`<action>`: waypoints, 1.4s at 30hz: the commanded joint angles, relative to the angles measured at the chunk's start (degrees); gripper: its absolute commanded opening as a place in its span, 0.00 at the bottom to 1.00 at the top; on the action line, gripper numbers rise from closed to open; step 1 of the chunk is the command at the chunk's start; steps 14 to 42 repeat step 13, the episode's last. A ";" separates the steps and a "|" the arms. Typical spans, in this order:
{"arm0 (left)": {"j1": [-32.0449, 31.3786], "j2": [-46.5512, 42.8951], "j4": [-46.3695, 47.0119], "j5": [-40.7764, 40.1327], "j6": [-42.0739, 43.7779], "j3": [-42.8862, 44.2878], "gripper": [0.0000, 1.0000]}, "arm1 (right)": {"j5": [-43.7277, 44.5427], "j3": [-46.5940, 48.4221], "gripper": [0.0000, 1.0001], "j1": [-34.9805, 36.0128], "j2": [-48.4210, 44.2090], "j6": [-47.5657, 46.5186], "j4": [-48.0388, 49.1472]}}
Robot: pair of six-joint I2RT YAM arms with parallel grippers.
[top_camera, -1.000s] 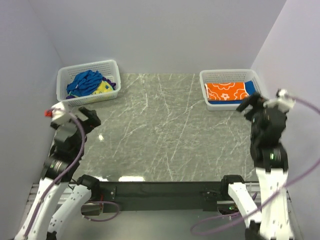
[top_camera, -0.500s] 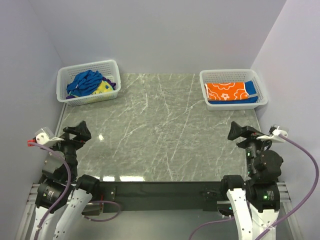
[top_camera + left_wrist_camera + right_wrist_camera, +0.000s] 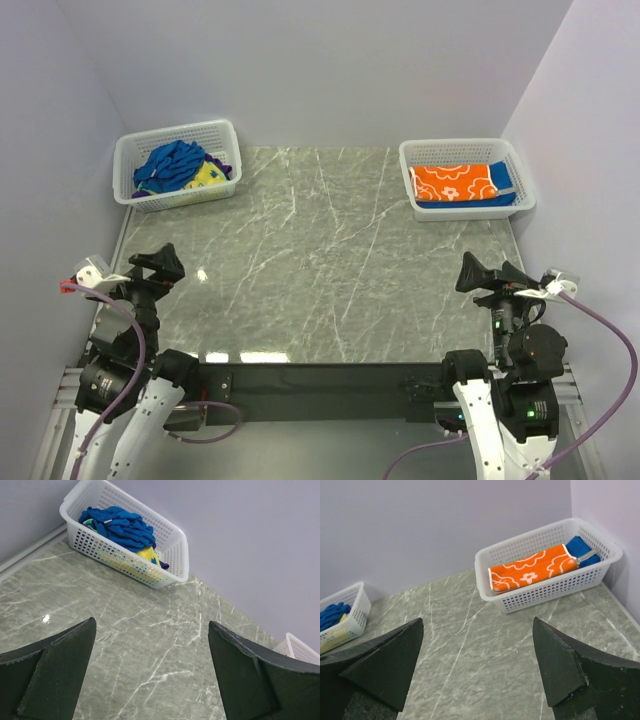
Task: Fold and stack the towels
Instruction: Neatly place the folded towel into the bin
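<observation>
Crumpled towels lie in the back-left white basket (image 3: 126,160): a blue towel (image 3: 170,164) (image 3: 122,526) over a yellow one (image 3: 206,176) (image 3: 146,555). In the back-right basket (image 3: 520,160) a folded orange towel (image 3: 454,182) (image 3: 530,571) with white flowers rests on a folded blue towel (image 3: 500,176) (image 3: 580,545). My left gripper (image 3: 155,266) (image 3: 151,627) hangs open and empty near the table's front-left edge. My right gripper (image 3: 487,275) (image 3: 477,625) is open and empty near the front-right edge.
The grey marble table (image 3: 320,260) lies between the two baskets. Pale walls close in on the left, back and right. A black rail (image 3: 320,378) carrying the arm bases runs along the near edge.
Both arms have drawn back from near the baskets and moved toward the table's near edge. The right jaws have spread slightly wider. The towels have not moved.
</observation>
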 commanded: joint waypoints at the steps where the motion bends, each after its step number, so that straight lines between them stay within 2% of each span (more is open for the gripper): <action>1: 0.44 -0.78 1.83 -1.71 -0.40 -0.29 0.99 | 0.85 -0.46 0.96 0.56 -1.09 -1.07 2.40; 42: 1.23 -0.96 3.06 -1.45 0.21 -1.09 0.99 | 0.14 -1.25 0.96 1.08 -1.01 -1.33 3.46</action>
